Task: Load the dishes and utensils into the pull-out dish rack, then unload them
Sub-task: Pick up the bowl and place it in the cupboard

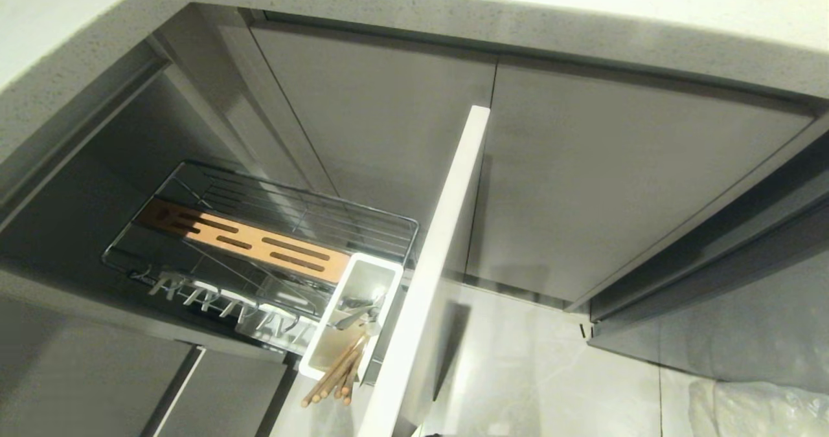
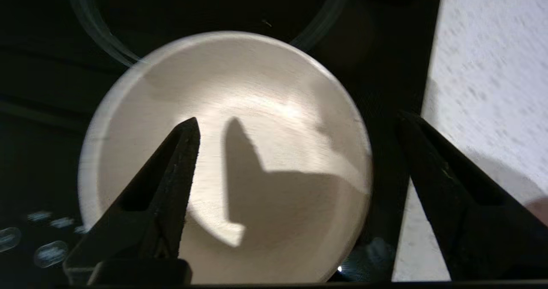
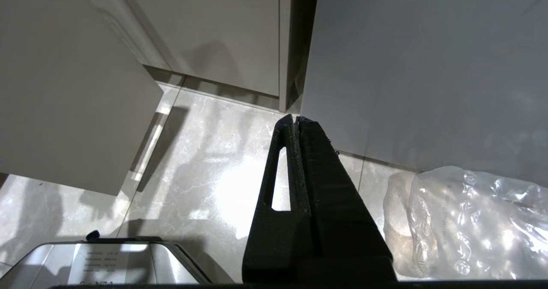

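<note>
A plain cream-white bowl [image 2: 239, 75] rests upright on a black glass surface [image 2: 38, 109]. My left gripper [image 2: 297, 117] hangs open over it. One finger [image 2: 171, 173] is above the bowl's inside, and the other [image 2: 449, 182] is outside its rim, gripping nothing. In the head view the pull-out dish rack [image 1: 405, 226] stands drawn out, with its wooden strip [image 1: 246, 239] and prongs [image 1: 214, 298] bare. Its white caddy [image 1: 375, 270] holds the chopsticks [image 1: 333, 375] and a silver fork [image 1: 353, 317]. My right gripper [image 3: 295, 118] is shut and empty, parked above the floor.
The rack's pale front panel [image 1: 434, 281] juts out edge-on between cabinet doors [image 1: 622, 191]. A speckled white counter [image 2: 492, 66] borders the black surface. A clear plastic bag [image 3: 466, 220] lies on the tiled floor [image 3: 201, 160]. Neither arm shows in the head view.
</note>
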{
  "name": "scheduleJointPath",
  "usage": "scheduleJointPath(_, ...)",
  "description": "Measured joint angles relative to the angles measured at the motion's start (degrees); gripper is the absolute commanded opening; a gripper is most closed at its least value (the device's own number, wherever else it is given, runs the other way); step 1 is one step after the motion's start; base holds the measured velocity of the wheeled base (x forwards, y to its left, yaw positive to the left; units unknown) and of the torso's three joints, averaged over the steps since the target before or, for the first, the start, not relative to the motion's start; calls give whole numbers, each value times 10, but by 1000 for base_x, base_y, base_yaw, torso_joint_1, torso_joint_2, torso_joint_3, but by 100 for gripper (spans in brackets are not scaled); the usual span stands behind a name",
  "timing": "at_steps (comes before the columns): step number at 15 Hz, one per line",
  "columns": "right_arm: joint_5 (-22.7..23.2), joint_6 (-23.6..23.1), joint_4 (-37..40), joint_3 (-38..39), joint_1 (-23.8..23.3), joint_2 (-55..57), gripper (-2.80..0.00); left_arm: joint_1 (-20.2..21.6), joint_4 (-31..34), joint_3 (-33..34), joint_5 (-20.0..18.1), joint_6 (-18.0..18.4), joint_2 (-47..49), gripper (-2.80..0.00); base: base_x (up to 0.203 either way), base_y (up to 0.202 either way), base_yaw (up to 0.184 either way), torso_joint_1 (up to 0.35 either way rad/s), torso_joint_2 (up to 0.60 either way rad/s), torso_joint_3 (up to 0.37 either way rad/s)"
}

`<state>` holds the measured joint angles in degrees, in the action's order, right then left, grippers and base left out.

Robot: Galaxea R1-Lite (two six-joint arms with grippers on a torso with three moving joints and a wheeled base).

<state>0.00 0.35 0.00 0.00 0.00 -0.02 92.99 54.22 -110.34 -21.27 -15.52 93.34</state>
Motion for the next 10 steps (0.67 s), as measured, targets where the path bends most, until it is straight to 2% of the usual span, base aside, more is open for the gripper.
scheduleJointPath(8, 0, 0, 0, 0, 0, 0, -280, -2, 1, 3, -18, 0, 23, 0, 0, 0, 0, 0, 0, 0)
scheduleJointPath(9, 0, 0, 0, 0, 0, 0, -280, -4, 1, 3, -18, 0, 24, -280, 0, 0, 0, 0, 0, 0)
scheduleJointPath(10, 0, 0, 0, 0, 0, 0, -280, -5, 1, 3, -18, 0, 24, -280, 0, 0, 0, 0, 0, 0)
